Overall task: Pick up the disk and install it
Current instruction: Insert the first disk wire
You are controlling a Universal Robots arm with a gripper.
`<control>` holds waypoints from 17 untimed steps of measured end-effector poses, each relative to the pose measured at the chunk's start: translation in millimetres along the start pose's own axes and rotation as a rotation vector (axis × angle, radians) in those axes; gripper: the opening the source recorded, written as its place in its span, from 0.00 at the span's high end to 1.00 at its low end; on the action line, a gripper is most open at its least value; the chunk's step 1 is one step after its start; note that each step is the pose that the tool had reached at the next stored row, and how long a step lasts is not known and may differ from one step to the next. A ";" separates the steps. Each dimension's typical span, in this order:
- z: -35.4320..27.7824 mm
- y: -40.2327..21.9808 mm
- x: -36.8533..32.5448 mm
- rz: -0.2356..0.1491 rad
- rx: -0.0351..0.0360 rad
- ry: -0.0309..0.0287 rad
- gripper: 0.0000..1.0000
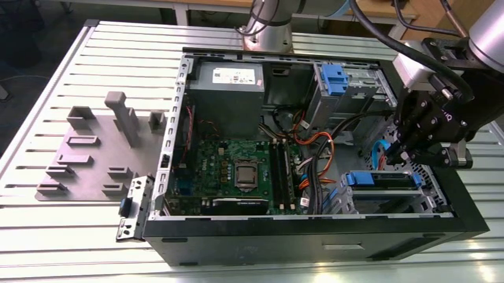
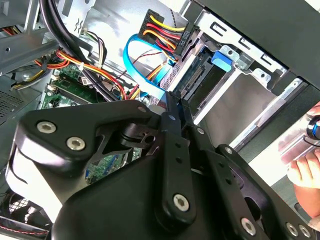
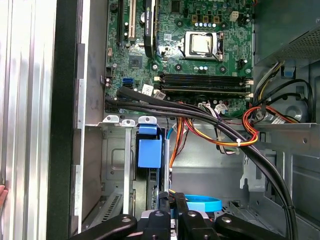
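- Claw (image 1: 402,158) is hanging inside the open case (image 1: 315,239), fingers pinched narrow, and I'm not seeing anything between them.
- Disk (image 1: 383,180) is sitting in the lower bay (image 1: 370,203), toward the exterior view's right, with its blue frame showing. Fingertips are hovering just above it; I'm not able to call whether they're touching.
- Risk: the blue cable (image 2: 145,65) is looping right beside the fingertips. Any sideways move is likely snagging it or tugging its plug.
- Risk: the power wires (image 3: 250,132) are crowding the bay mouth. They could be getting trapped behind the disk and stopping it from seating.
- Risk: pushing off-centre with closed tips is likely cocking the disk in its rails and jamming it half in.
- Someone's hand (image 2: 306,167) is sitting just outside the case rim, near the arm. I'm judging that a pinch hazard.
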State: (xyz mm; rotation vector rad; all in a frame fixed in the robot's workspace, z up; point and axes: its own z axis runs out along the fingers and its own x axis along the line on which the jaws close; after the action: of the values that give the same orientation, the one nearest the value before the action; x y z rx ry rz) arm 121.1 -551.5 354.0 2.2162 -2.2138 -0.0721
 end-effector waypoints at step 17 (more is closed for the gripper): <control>7.4 -0.3 0.3 0.000 0.0000 0.0004 0.84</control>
State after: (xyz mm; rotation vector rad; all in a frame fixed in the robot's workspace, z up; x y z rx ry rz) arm 121.1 -551.6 346.5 2.2161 -2.2135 -0.0716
